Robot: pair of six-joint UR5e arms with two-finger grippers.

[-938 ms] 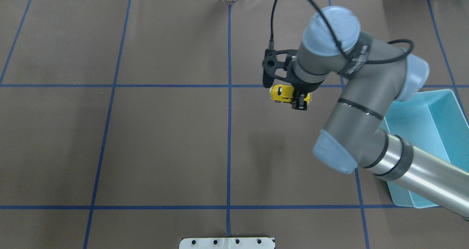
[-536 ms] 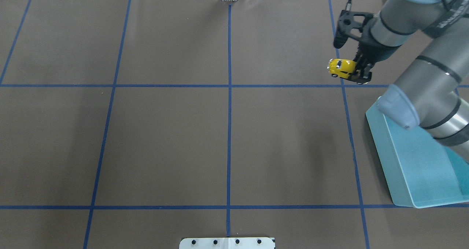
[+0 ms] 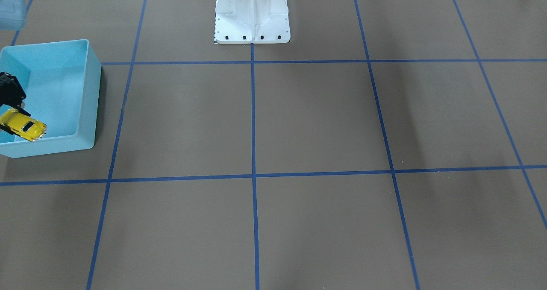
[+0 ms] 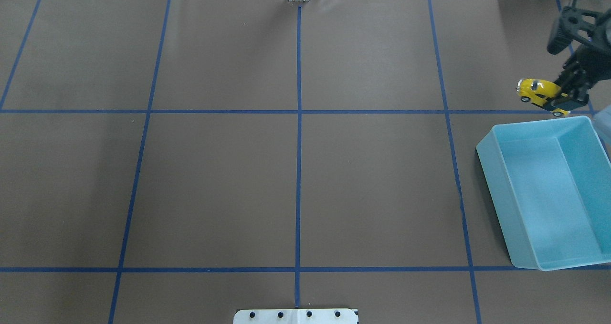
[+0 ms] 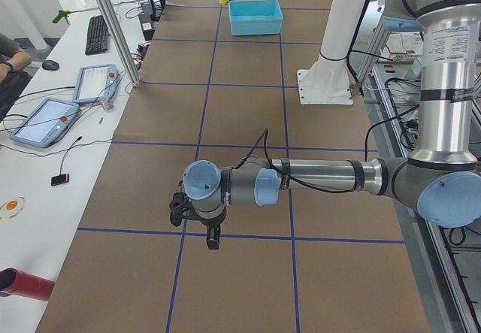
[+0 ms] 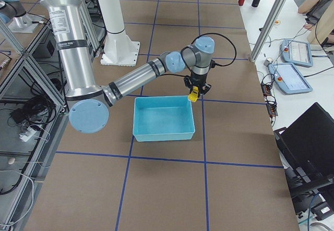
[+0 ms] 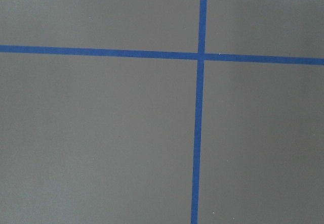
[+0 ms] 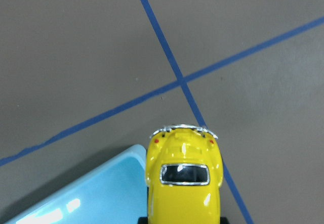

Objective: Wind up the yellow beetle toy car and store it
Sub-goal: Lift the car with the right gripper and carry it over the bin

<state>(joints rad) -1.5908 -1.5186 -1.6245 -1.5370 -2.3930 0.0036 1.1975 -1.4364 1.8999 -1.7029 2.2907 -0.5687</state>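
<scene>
The yellow beetle toy car [image 4: 538,91] hangs in the air, clamped toward its front by my right gripper [image 4: 564,102], which is shut on it. It is held over the far rim of the light blue bin [image 4: 496,190], the side away from my base. In the front-facing view the car [image 3: 23,128] sits over the bin's wall [image 3: 87,93]. In the right wrist view the car [image 8: 185,183] overlaps the bin's corner [image 8: 101,198]. My left gripper [image 5: 213,239] shows only in the exterior left view, high over the mat; I cannot tell whether it is open or shut.
The table is a brown mat with blue tape lines [image 4: 299,147]. My white base plate [image 4: 296,316] is at the near edge. My left arm [image 5: 316,177] stretches high over the table's left end. A desk with tablets [image 5: 45,119] runs along the far side.
My right arm has swung to the right with the car, from right of the centre line to the bin's far rim. The bin is now uncovered in the overhead view.
</scene>
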